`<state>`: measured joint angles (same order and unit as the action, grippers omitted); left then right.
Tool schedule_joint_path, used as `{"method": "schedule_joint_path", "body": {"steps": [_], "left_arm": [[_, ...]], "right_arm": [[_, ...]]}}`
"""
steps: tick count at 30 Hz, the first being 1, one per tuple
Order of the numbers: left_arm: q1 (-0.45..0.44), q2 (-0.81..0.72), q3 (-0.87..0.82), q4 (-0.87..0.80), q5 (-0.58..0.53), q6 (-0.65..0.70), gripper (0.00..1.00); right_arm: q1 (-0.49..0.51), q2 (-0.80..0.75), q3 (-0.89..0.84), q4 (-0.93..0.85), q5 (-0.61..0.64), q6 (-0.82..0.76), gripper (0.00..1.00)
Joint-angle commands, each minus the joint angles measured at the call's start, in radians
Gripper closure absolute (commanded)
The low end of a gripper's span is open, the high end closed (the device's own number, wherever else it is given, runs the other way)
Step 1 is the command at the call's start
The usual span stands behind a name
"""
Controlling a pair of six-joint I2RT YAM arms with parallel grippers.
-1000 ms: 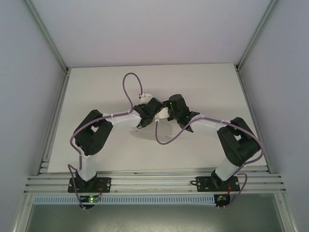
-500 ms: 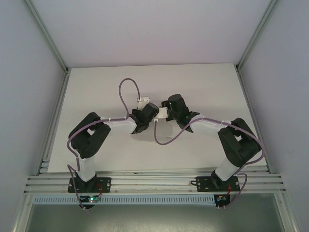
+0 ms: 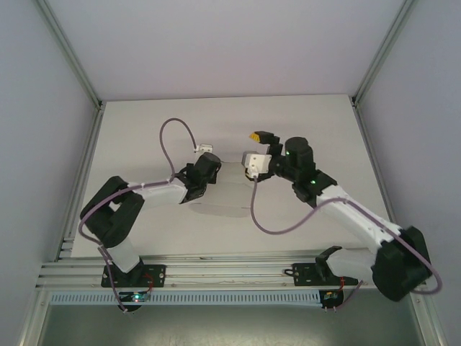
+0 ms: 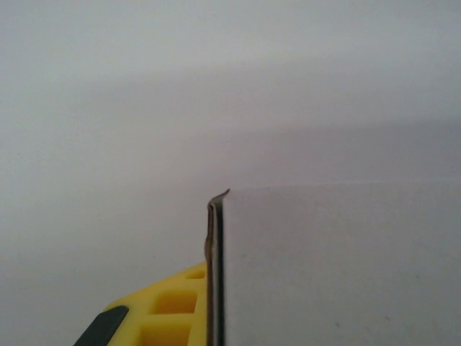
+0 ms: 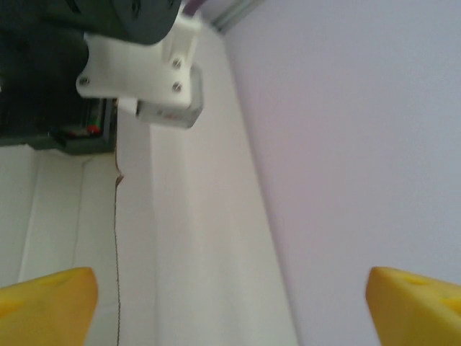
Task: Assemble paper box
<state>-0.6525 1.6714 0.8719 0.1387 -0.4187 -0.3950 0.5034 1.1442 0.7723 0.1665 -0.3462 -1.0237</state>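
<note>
From above, the left arm (image 3: 144, 194) is reaching over the white bench (image 3: 137, 137) toward its middle. The left jaws are clamping one side of the box (image 3: 232, 189), a pale card sheet that is barely standing out from the bench; whether it is lying flat I cannot tell. The right arm (image 3: 353, 216) is stretching in from the other side. The right jaws are standing wide open near the box's far side, gripping nothing, with one yellow fingertip (image 3: 254, 135) pointing to the left. In the left wrist view, a yellow finger (image 4: 169, 310) is pressing flat against the box's thin edge, which is running straight up the frame. A white panel of the box is covering the lower right and hiding the other finger. In the right wrist view, two yellow fingertips (image 5: 47, 299) are sitting in the bottom corners, far apart with nothing held between them. Ahead, the box's panel, marked by a thin dark line, is showing below the left arm's white wrist block (image 5: 140, 72), and a pale wall (image 5: 360, 144) is standing to the right.
</note>
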Motion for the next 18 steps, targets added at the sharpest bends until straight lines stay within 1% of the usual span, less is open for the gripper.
{"method": "schedule_joint_path", "body": {"steps": [1,2,4,7,9,10,12,15,16,18], "left_arm": [[0.005,-0.096,-0.039,0.063,0.055,0.006,1.0],[0.004,-0.125,-0.063,0.076,0.062,0.0,1.0],[0.004,-0.177,-0.116,0.109,0.07,-0.015,1.0],[0.005,-0.249,-0.171,0.119,0.085,-0.05,1.0],[0.004,-0.28,-0.193,0.12,0.087,-0.065,1.0],[0.004,-0.293,-0.205,0.126,0.087,-0.066,1.0],[0.005,-0.311,-0.211,0.12,0.08,-0.073,1.0],[0.004,-0.328,-0.209,0.103,0.086,-0.068,1.0],[0.005,-0.333,-0.212,0.105,0.086,-0.071,1.0],[0.005,-0.343,-0.218,0.115,0.079,-0.077,1.0]], "right_arm": [[-0.01,-0.099,-0.063,0.093,-0.091,0.173,0.02],[-0.011,-0.129,-0.068,0.119,-0.053,0.237,0.02],[-0.011,-0.17,-0.053,0.109,0.026,0.352,0.02],[-0.014,-0.204,-0.027,0.059,0.222,0.572,0.02],[-0.022,-0.217,-0.028,0.027,0.302,0.69,0.02],[-0.027,-0.222,-0.036,0.015,0.321,0.746,0.02],[-0.034,-0.231,-0.054,-0.005,0.272,0.796,0.02],[-0.033,-0.229,-0.061,-0.032,0.133,0.878,0.02],[-0.034,-0.223,-0.061,-0.033,0.123,0.914,0.02],[-0.035,-0.204,-0.052,-0.054,0.162,0.979,0.02]]}}
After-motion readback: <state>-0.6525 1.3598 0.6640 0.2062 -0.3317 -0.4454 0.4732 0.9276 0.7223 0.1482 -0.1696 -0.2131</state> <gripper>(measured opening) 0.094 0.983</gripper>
